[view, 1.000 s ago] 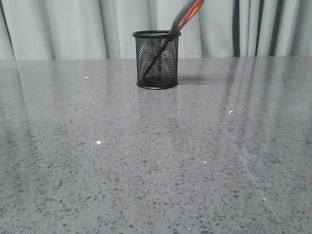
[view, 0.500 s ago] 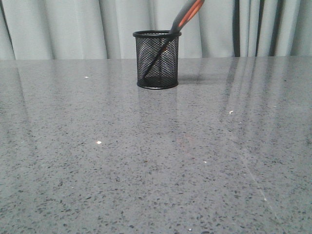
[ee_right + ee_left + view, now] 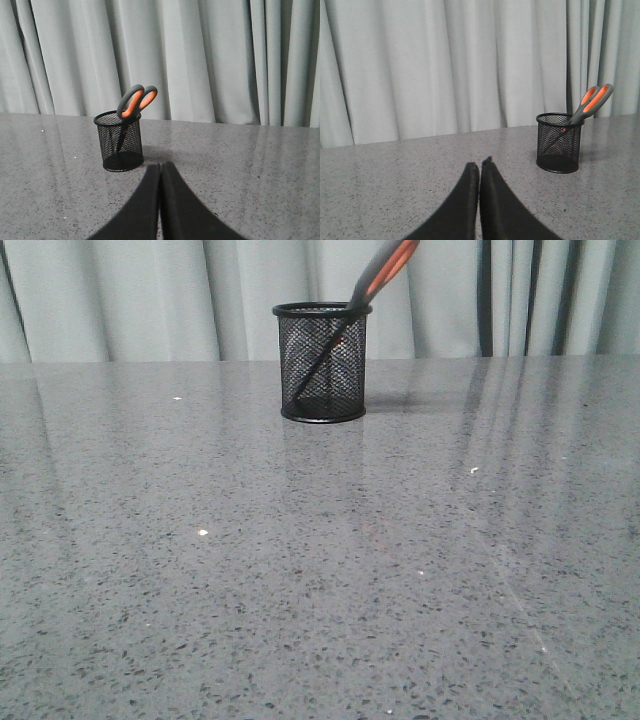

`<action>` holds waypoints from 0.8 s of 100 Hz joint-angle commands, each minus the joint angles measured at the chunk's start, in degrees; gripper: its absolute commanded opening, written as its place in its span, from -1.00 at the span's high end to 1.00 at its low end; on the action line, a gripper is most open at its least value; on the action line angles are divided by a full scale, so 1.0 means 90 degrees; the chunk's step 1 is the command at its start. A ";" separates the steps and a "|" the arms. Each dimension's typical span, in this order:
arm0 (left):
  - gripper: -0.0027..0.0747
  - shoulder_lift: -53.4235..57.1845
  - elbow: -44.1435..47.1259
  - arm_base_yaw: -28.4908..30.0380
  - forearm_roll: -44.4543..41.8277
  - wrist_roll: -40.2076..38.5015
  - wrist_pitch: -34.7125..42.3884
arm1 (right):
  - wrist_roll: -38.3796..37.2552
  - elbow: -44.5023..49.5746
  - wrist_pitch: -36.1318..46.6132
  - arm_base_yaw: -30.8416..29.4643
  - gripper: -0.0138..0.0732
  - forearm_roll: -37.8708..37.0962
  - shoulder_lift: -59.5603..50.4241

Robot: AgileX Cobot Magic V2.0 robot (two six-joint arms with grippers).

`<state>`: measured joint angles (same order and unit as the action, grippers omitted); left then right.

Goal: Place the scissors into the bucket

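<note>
The black wire-mesh bucket (image 3: 321,362) stands upright far back on the grey table. The scissors (image 3: 383,270) stand blades-down inside it, their grey and orange handles leaning out over the rim to the right. The bucket (image 3: 559,143) and scissors (image 3: 592,102) show in the left wrist view, and the bucket (image 3: 119,141) and scissors (image 3: 134,101) show in the right wrist view. My left gripper (image 3: 480,163) is shut and empty, well short of the bucket. My right gripper (image 3: 160,164) is shut and empty, also apart from the bucket. Neither gripper shows in the front view.
The grey speckled table (image 3: 320,570) stretches from the front edge to a pale pleated curtain (image 3: 150,295) behind the bucket. Small white specks lie on the table.
</note>
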<state>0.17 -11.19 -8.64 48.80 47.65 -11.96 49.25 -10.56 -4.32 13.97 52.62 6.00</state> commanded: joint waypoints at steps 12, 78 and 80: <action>0.98 0.0054 -0.0164 0.0014 0.0147 -0.0044 0.0373 | 0.0005 -0.0176 0.0362 -0.0017 0.79 0.0054 0.0044; 0.98 0.0165 0.1506 0.0253 -0.5422 -0.5567 0.1118 | 0.0005 -0.0176 0.0346 -0.0017 0.79 0.0054 0.0044; 0.98 0.0165 0.1506 0.0253 -0.5422 -0.5567 0.1090 | 0.0005 -0.0176 0.0346 -0.0017 0.79 0.0054 0.0044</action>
<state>0.17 0.00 -6.36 0.98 -0.64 -6.78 49.25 -10.56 -4.27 13.97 52.62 6.00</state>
